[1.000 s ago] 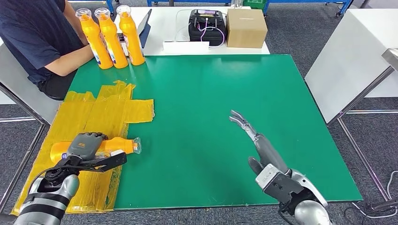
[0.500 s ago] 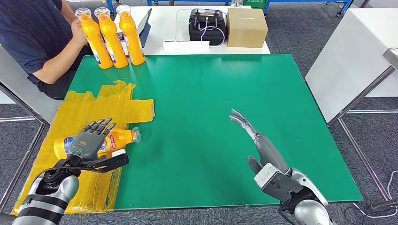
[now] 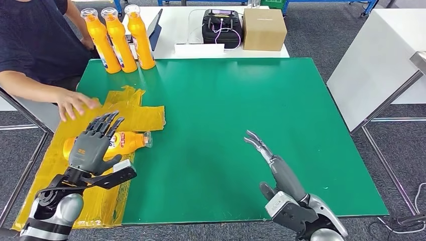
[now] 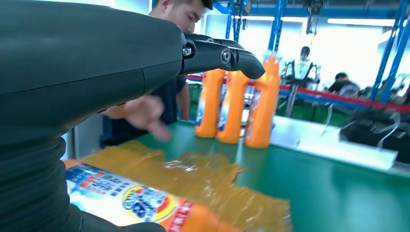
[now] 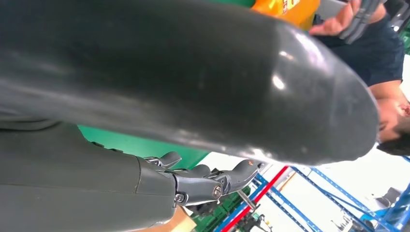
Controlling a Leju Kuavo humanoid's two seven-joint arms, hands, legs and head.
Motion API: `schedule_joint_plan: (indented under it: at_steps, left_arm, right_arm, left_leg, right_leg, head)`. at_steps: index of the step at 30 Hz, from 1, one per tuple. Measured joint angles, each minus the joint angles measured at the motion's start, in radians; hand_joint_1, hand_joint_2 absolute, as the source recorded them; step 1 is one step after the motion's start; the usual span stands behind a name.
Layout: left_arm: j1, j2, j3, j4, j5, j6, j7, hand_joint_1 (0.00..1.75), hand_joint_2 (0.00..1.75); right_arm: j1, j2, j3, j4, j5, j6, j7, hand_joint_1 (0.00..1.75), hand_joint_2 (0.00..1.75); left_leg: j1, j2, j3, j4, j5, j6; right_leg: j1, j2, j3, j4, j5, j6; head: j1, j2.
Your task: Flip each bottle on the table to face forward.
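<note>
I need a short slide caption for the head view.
Left hand open above a lying orange bottle on yellow sheet.

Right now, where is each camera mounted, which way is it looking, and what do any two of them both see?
Head view: high on the body, looking down at the green table; left hand over the lying bottle, right hand.
Left wrist view: behind the left hand, facing three standing bottles.
Right wrist view: behind the right hand, turned.
Shared: head and left wrist views show the lying bottle.
</note>
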Motion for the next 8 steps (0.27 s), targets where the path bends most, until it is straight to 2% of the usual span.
schedule_joint_plan:
  at_steps: [1, 3, 6, 8]
  left_arm:
    - [0.008, -0.018, 0.009, -0.017, 0.058, -0.018, -0.012, 0.00, 0.00]
    - [0.036, -0.068, 0.032, -0.064, 0.255, -0.092, -0.040, 0.00, 0.00]
    - [0.117, -0.166, 0.046, -0.169, 0.632, -0.248, -0.086, 0.00, 0.00]
    - [0.164, -0.209, 0.038, -0.221, 0.746, -0.289, -0.106, 0.00, 0.00]
  right_arm:
    - [0.014, 0.008, -0.001, -0.005, 0.026, -0.019, -0.015, 0.00, 0.00]
    - [0.052, 0.036, -0.006, -0.025, 0.113, -0.088, -0.060, 0.00, 0.00]
    - [0.120, 0.113, -0.004, -0.079, 0.260, -0.225, -0.109, 0.00, 0.00]
    - [0.147, 0.148, 0.006, -0.104, 0.306, -0.274, -0.112, 0.00, 0.00]
  left_leg:
    - [0.000, 0.000, 0.000, 0.000, 0.000, 0.000]
    - [0.000, 0.000, -0.001, 0.000, 0.000, 0.000]
    - [-0.001, 0.001, -0.002, 0.000, -0.002, 0.000]
    - [-0.001, 0.001, -0.002, 0.000, -0.002, 0.000]
  right_leg:
    - [0.000, 0.000, 0.000, 0.000, 0.000, 0.000]
    - [0.000, 0.000, 0.000, 0.000, 0.000, 0.000]
    - [0.000, 0.001, -0.002, 0.000, 0.000, 0.000]
    - [0.000, 0.001, -0.003, 0.000, 0.000, 0.000]
  head:
    - [0.000, 0.000]
    - [0.000, 0.000]
    - [0.000, 0.000]
    - [0.000, 0.000]
